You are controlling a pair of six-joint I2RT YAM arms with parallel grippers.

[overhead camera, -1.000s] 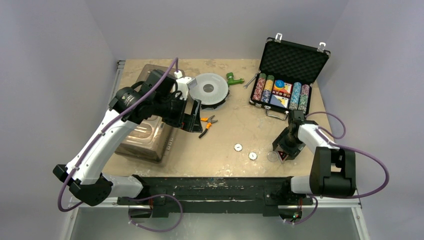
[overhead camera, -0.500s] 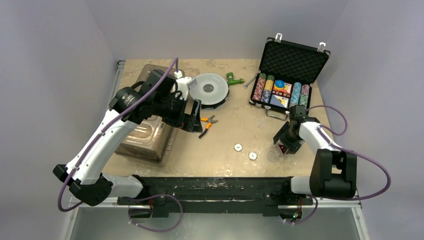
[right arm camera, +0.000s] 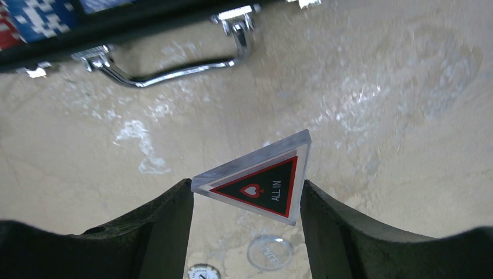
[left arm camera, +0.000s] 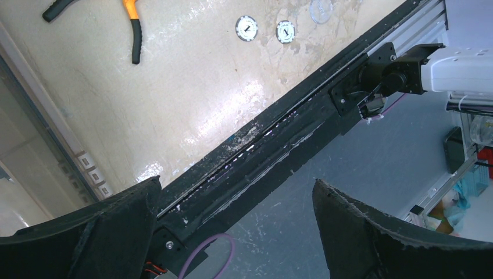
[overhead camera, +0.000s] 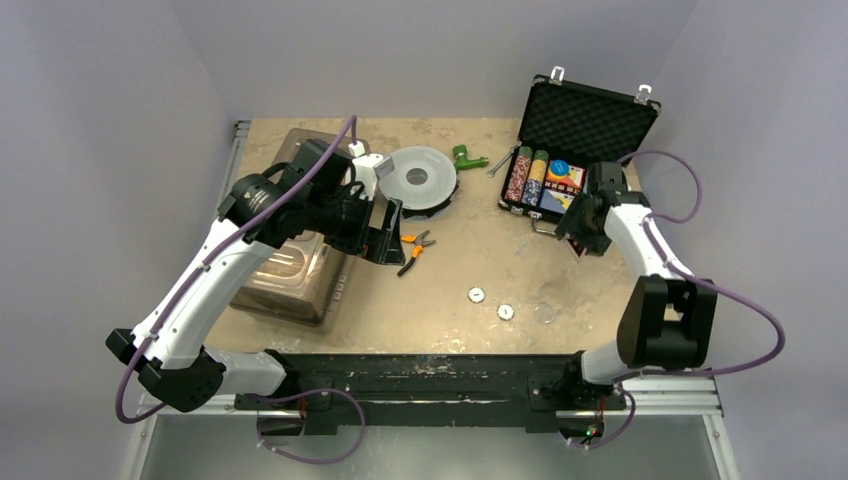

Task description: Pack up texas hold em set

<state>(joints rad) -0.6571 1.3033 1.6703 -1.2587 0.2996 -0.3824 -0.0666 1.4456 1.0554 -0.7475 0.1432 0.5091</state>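
**Top view, upper right:** R gripper (overhead camera: pixel 577 238) pinches clear triangular "ALL IN" acrylic button (right arm camera: pixel 256 183) by its edges, near open black foam-lined briefcase (overhead camera: pixel 588 118), prob. for stowing. L gripper (left arm camera: pixel 235 232), centre-left, spread wide, empty. White round buttons (overhead camera: pixel 476 295) lie loose, lower centre.

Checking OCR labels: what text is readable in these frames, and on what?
"ALL IN", with a spade sign: on the triangular button held in the right gripper.
Blurred, unreadable: lettering on the clear round button.
Too small to read: marks on the white round buttons.
Too small to read: print on the card deck.
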